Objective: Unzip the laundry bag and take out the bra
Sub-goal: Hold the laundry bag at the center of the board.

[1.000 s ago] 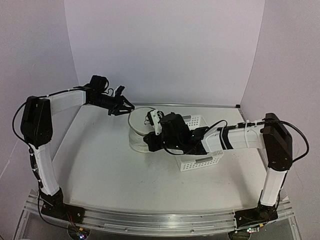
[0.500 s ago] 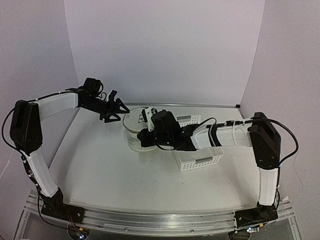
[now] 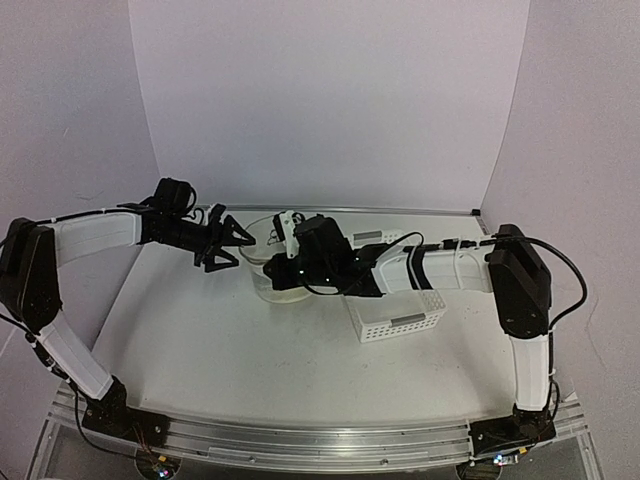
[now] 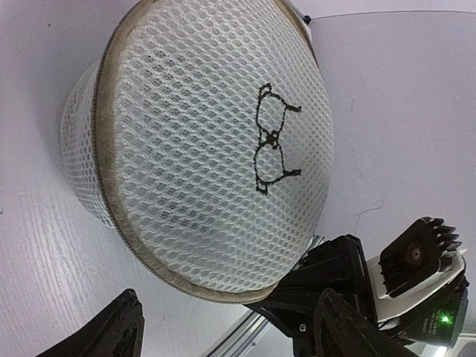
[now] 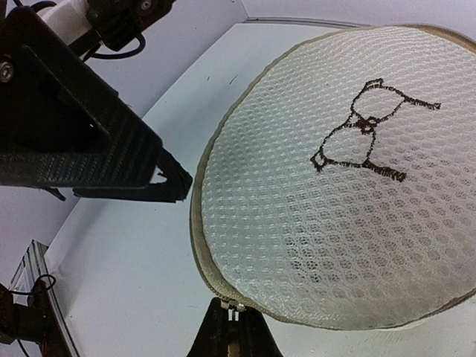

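1. Two fingers of my right gripper are pinched together on a small tab at the rim of the laundry bag.
2. My left gripper is spread wide just beside the bag, holding nothing.
3. The bag stands on the table, near a white basket.
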